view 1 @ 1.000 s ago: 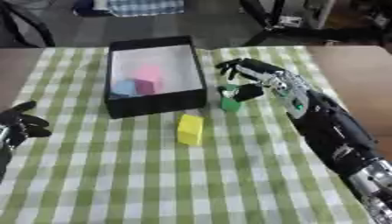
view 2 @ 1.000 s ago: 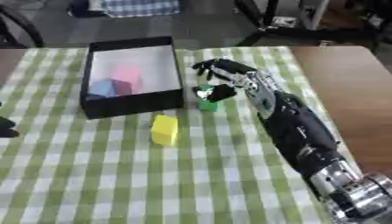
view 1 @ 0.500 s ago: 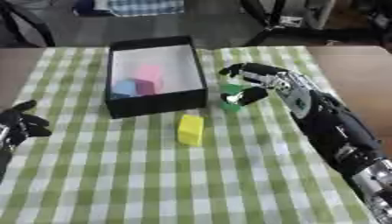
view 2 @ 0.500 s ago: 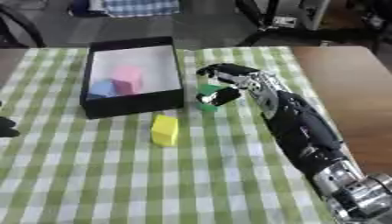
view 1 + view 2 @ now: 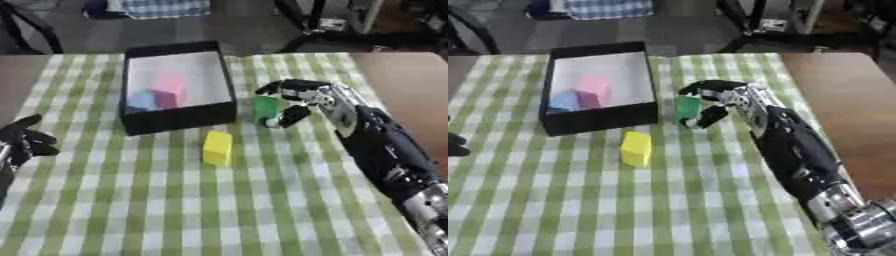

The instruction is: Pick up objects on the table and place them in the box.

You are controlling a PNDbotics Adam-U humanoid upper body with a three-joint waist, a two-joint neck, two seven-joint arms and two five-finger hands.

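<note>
right hand [image 5: 302, 97] fingers curled round green block [image 5: 266, 110], just right of black box [image 5: 178, 114] | yellow block [image 5: 217, 148] on checked cloth [image 5: 219, 210] before box | pink block [image 5: 170, 84], blue block [image 5: 144, 100] inside box | left hand [image 5: 22, 142] relaxed, spread, left edge

A green-and-white checked cloth [image 5: 131, 200] covers the brown wooden table [image 5: 842, 85]; beyond it, dark grey floor [image 5: 245, 20] and black metal stand legs [image 5: 302, 22].
</note>
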